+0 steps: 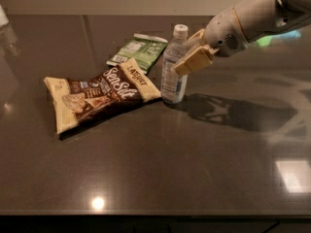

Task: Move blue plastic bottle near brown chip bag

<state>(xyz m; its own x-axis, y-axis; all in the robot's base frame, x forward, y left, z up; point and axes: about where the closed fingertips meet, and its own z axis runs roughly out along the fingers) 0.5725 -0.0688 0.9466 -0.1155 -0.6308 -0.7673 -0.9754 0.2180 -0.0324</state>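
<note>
Well, on the left I see the bag (99, 97) lying flat on the dark table (194, 178), with its brown face up and one cream end turned toward the middle. Behind it, a little to the right, lies the green packet (138, 50), which is not my target, so I leave it alone. Next comes the bottle (171, 84). It stands upright, its base on the table, just beside the right corner of the bag, perhaps touching it; I cannot tell. The gripper (184, 56) is just beside the upper body of the bottle, under the white cap, and it comes in from the right. I judge this high side approach is there so that the bottle stays vertical and the fingers do not brush the bag. The arm (248, 21) reaches in from the upper right. To me the bottle is already near enough; what remains is to draw back gently, because a tall light bottle can tip.
</note>
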